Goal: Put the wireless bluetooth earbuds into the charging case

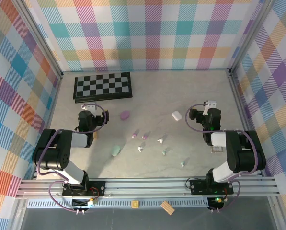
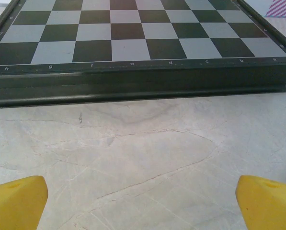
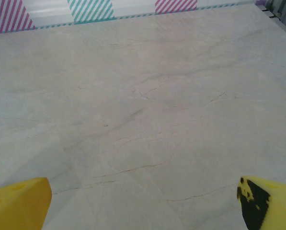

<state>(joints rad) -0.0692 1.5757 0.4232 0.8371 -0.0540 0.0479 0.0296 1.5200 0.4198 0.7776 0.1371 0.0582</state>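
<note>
Yellow fingertips [image 2: 16, 201] wide apart on left gripper [image 2: 143, 206] and right gripper [image 3: 143, 203], both empty; black-and-grey chessboard [image 2: 133, 38] ahead of left, tiny pastel stemmed earbuds [image 1: 144, 136] between them.

A marble-look table [image 1: 190, 86] carries a chessboard [image 1: 103, 86], three pebble cases [image 1: 125, 115] and six scattered earbuds [image 1: 134, 135].

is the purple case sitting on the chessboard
No, the purple case lies on the bare table, apart from the chessboard and on the side of it nearer the arms.

Earbuds [image 1: 145, 136] centre, cases [image 1: 125, 115] nr them, chessboard [image 1: 103, 86] behind on L.
</note>
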